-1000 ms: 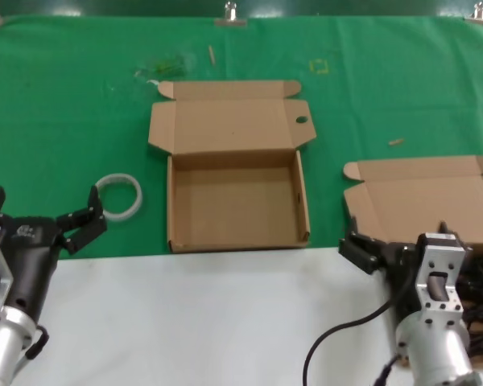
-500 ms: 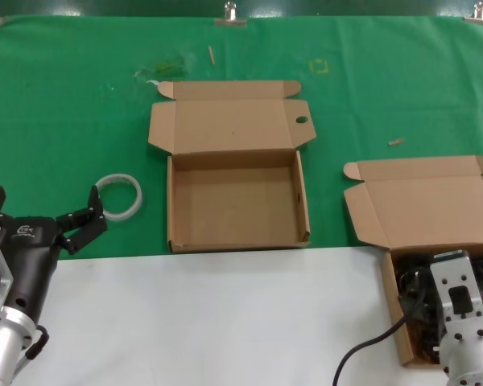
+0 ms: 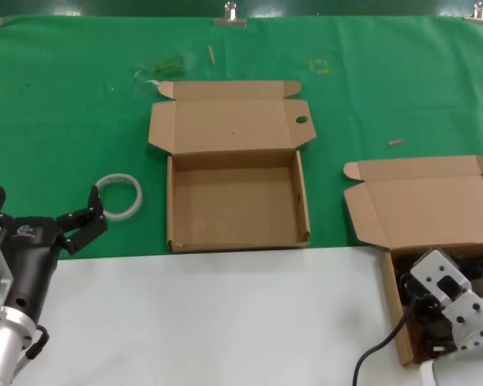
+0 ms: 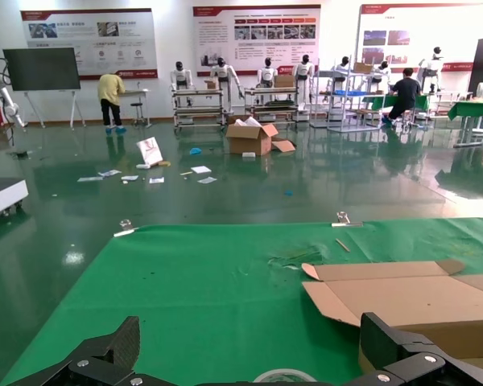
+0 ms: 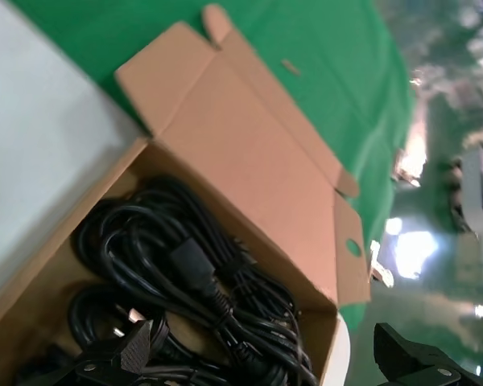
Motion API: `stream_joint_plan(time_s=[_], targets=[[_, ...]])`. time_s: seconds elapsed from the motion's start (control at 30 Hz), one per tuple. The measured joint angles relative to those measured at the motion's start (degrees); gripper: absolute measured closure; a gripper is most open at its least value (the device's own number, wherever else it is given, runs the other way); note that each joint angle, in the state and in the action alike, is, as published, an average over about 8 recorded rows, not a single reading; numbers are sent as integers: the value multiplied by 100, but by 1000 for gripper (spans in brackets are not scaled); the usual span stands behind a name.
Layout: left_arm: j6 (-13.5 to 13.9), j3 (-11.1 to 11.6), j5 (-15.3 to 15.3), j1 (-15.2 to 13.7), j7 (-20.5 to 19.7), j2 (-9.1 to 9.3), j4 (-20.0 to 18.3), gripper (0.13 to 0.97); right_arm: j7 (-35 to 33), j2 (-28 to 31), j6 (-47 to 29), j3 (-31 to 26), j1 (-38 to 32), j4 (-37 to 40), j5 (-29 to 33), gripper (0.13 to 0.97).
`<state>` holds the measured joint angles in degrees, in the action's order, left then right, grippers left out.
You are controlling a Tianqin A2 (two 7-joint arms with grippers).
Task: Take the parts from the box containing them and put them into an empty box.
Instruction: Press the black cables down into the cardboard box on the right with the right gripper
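**Left gripper** (image 3: 44,207): lower left of the head frame, over the edge where green cloth meets white surface. Fingers spread wide, holding nothing. Parked, well apart from both boxes.

**White ring** (image 3: 118,197): flat on the cloth just right of that gripper. Not part of the job.

**Empty box** (image 3: 237,205): centre of the head frame, lid folded back toward the top, small round hole near the lid's upper right corner. Bare floor, nothing inside. Nothing delivered yet, judging by this.

**Box containing them** (image 3: 427,201): lower right of the head frame, cut by the right edge, lid open toward the top. In the right wrist frame, a round hole in a lid flap here too.

**Parts** (image 5: 193,281): black cords, coiled, flat on the floor of the lower-right box, overlapping one another; count not readable. Long axis of the nearest coil roughly from upper left to lower right of the right wrist frame, about parallel to the lid hinge. One black plug near the middle of the pile, nose toward the upper left of that frame.

**Right gripper** (image 5: 270,358): lower right of the head frame, over the cords. Fingers far apart, one above the pile and one beyond the box's far wall; nothing clasped.

**Progress**: at the very start, by appearances. First grasp not yet made; every transfer left to do.
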<state>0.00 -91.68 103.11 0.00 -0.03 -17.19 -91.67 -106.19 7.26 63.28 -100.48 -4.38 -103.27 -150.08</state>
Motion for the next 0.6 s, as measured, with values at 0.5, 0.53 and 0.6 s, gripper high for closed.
stream_joint_plan(time_s=[0.5, 0.53, 0.6], targets=[[0, 0, 0, 0, 0, 0, 0, 132, -1988, -15, -101, 301, -537, 660, -493, 129], [0, 0, 0, 0, 0, 0, 0, 132, -2052, -23, -114, 316, -562, 697, -492, 129], [0, 0, 0, 0, 0, 0, 0, 132, -2167, -45, -138, 348, -606, 763, -489, 129]])
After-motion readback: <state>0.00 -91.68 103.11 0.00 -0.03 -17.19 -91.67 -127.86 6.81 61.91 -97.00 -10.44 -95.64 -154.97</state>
